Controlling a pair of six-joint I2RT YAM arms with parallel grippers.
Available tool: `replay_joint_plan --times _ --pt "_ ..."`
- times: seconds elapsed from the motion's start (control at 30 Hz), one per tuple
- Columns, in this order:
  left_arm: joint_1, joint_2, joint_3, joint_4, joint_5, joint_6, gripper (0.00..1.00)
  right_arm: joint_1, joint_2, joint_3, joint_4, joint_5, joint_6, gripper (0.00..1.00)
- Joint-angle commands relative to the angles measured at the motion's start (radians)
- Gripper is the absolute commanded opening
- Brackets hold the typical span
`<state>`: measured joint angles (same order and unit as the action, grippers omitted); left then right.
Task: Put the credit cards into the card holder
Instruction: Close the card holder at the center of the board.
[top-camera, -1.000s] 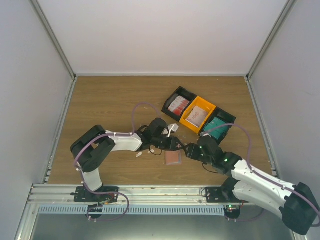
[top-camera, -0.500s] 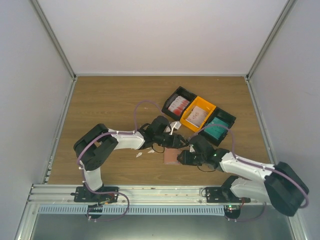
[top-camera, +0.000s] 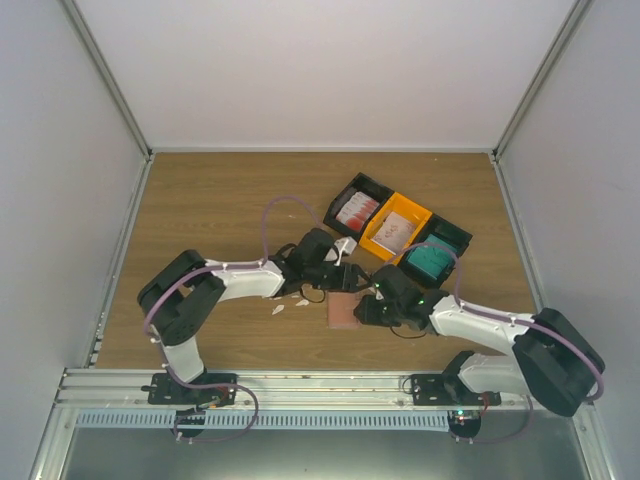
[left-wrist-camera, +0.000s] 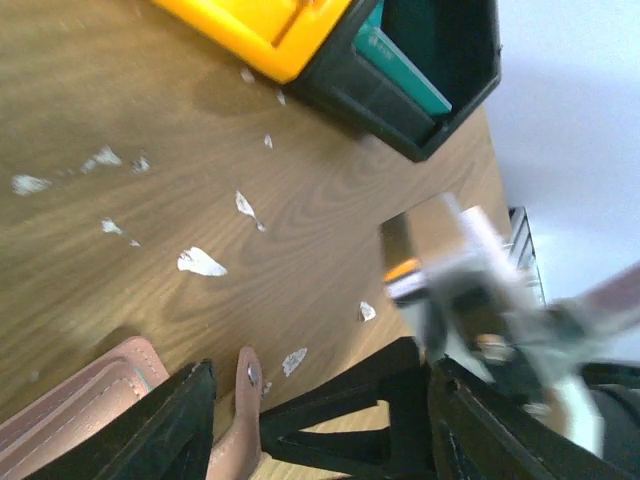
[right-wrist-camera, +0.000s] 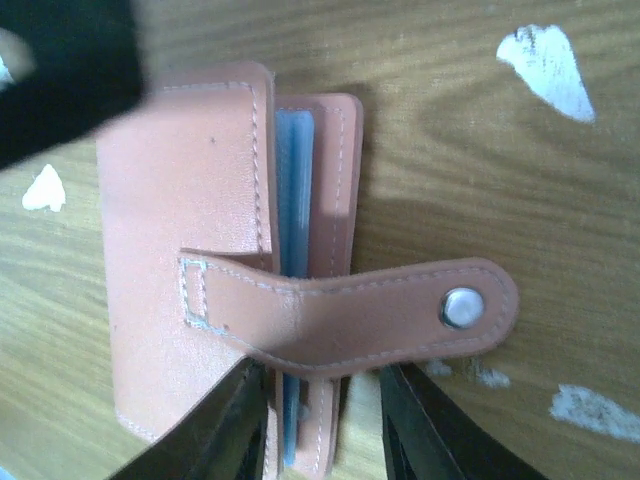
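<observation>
The salmon-brown card holder (top-camera: 344, 311) lies on the table, nearly closed, with its snap strap (right-wrist-camera: 350, 318) folded out to one side. In the right wrist view the card holder (right-wrist-camera: 185, 250) shows its pale blue inside at the edge. My right gripper (right-wrist-camera: 320, 405) is open, its jaws straddling that open edge under the strap. It also shows in the top view (top-camera: 363, 308). My left gripper (top-camera: 338, 278) is open and empty just above the holder's far side, and its wrist view (left-wrist-camera: 320, 385) shows the holder's corner (left-wrist-camera: 70, 410). Credit cards lie in the bins: red-and-white (top-camera: 357, 210), whitish-pink (top-camera: 394, 229), teal (top-camera: 432, 260).
Three bins stand in a row at the back right: black (top-camera: 352, 190), orange (top-camera: 379, 245), black (top-camera: 458, 236). Small white scraps (left-wrist-camera: 200, 262) are scattered on the wood around the holder. Both grippers are close together over the holder.
My right gripper has moved left and down onto the card holder's right edge. My left gripper has shifted slightly and stays over the holder's far side.
</observation>
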<state>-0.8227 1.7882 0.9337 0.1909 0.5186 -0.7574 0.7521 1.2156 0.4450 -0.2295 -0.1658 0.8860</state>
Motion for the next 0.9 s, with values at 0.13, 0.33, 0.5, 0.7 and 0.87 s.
replay_joint_plan --times 0.13,0.33,0.5,0.7,0.87 --pt "0.027 -0.224 -0.085 -0.171 -0.249 0.034 0.65 0.009 0.086 0.054 0.004 -0.002 -0.034 0.33" --pt "0.062 -0.308 -0.233 -0.204 -0.202 0.019 0.65 0.008 0.133 0.08 -0.019 0.004 -0.059 0.33" --pt "0.076 -0.307 -0.289 -0.193 -0.117 -0.021 0.64 0.008 0.177 0.097 -0.022 -0.014 -0.082 0.32" --pt "0.1 -0.28 -0.35 -0.117 -0.064 -0.133 0.64 0.009 0.211 0.101 -0.002 -0.039 -0.087 0.32" --pt "0.119 -0.205 -0.389 0.035 0.031 -0.182 0.6 0.008 0.232 0.097 0.03 -0.069 -0.096 0.32"
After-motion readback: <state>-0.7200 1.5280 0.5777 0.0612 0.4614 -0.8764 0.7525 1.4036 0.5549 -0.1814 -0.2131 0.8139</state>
